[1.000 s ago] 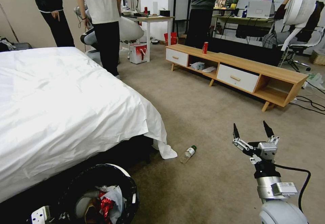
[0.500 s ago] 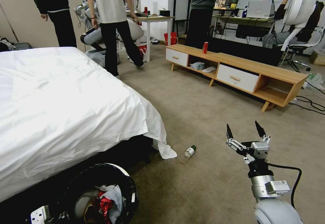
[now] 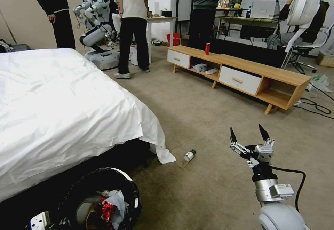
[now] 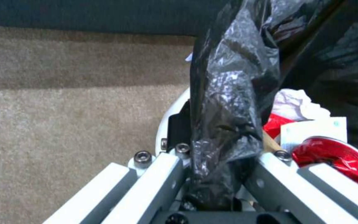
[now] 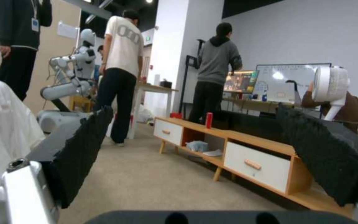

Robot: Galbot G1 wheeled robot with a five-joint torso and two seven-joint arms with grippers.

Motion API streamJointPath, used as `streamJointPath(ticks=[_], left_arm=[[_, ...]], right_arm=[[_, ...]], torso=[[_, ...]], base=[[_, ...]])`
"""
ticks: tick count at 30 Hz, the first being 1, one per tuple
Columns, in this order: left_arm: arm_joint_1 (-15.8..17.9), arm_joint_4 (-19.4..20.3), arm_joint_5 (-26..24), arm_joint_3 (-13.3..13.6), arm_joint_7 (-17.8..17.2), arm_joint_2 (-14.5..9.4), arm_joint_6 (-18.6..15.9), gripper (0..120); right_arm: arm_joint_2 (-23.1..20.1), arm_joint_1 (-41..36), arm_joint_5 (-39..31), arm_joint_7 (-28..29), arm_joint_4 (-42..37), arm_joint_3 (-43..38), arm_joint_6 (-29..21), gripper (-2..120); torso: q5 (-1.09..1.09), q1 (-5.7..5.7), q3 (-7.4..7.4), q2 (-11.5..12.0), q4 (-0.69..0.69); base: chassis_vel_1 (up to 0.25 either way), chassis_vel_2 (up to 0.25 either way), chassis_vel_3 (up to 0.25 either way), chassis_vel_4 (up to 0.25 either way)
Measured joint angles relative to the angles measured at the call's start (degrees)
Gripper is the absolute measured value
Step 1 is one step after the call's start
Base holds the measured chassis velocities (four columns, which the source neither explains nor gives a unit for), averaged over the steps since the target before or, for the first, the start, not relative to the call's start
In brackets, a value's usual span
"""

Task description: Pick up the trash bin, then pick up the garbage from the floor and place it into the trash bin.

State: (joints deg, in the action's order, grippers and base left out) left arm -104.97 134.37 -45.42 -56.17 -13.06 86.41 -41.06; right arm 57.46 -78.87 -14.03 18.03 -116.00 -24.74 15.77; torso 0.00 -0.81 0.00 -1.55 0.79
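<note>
The bottle [image 3: 187,156] lies on its side on the carpet just beside the bed sheet's hanging corner [image 3: 163,155], green cap pointing away from the robot. The right gripper [image 3: 248,134] hovers nearby, fingers spread. The left gripper [image 4: 218,174] pinches the trash bin's [image 3: 134,188] bagged rim.

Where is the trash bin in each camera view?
Head view: trash bin at bottom left, beside the bed.
Left wrist view: its black liner, close up, clamped in the left claw.
Right wrist view: looks toward the wooden cabinet instead.
Shared landmark: the carpet.
</note>
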Motion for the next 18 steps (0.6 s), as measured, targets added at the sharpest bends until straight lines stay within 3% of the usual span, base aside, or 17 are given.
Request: streamJointPath(ticks=[18], left_arm=[[0.09,-0.05,0.01,0.01,-0.01,0.24,0.0,0]], right_arm=[[0.15,0.68,0.02,-0.5,0.79,0.81,0.58,100]], torso=[[0.02,-0.01,0.0,0.0,0.01]], base=[[-0.085,-0.099,0.084,0.09]])
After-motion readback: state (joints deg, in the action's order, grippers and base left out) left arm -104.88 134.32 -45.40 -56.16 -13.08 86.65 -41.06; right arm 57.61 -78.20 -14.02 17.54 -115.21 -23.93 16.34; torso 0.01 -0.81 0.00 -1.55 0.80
